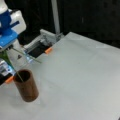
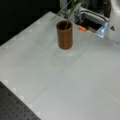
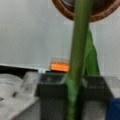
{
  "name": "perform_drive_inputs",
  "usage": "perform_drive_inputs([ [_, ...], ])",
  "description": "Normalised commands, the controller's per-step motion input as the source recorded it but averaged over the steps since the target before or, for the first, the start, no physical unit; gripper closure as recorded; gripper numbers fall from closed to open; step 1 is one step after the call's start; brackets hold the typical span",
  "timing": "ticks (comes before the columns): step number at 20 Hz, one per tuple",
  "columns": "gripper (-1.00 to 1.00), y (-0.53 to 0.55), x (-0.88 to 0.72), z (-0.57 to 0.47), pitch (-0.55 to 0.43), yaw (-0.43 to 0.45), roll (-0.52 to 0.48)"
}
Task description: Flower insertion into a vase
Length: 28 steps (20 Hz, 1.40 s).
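Table [image 1: 82, 82]: pale, bare across most of its surface | Gripper [image 1: 7, 51]: blue-and-white, at a front view's upper left, above the vase, closed on the flower's stem | Vase [image 1: 26, 85]: brown, upright near the table's edge, directly below the gripper | Flower [image 1: 13, 66]: green stem slanting down, lower end outside the vase's mouth | Clip [image 1: 48, 50]: orange, at the table's edge

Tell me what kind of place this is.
Probably a robotics lab bench: a bare grey table, metal framing behind it, and the gripper holding a green stem above the vase.
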Motion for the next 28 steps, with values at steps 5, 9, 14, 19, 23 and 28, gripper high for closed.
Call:
perform_drive_inputs([
  [5,1.00,-0.21,-0.10,-0.11,-0.097,0.205,-0.141],
  [9,1.00,-0.18,-0.10,-0.13,-0.076,0.179,-0.140],
  [14,1.00,-0.08,-0.12,-0.12,0.197,0.093,-0.215],
  [19,1.00,-0.01,0.05,0.00,0.496,-0.079,-0.126],
  [23,1.00,-0.02,0.24,0.11,0.389,-0.250,0.051],
  [28,1.00,-0.04,0.26,0.18,0.305,-0.308,0.145],
])
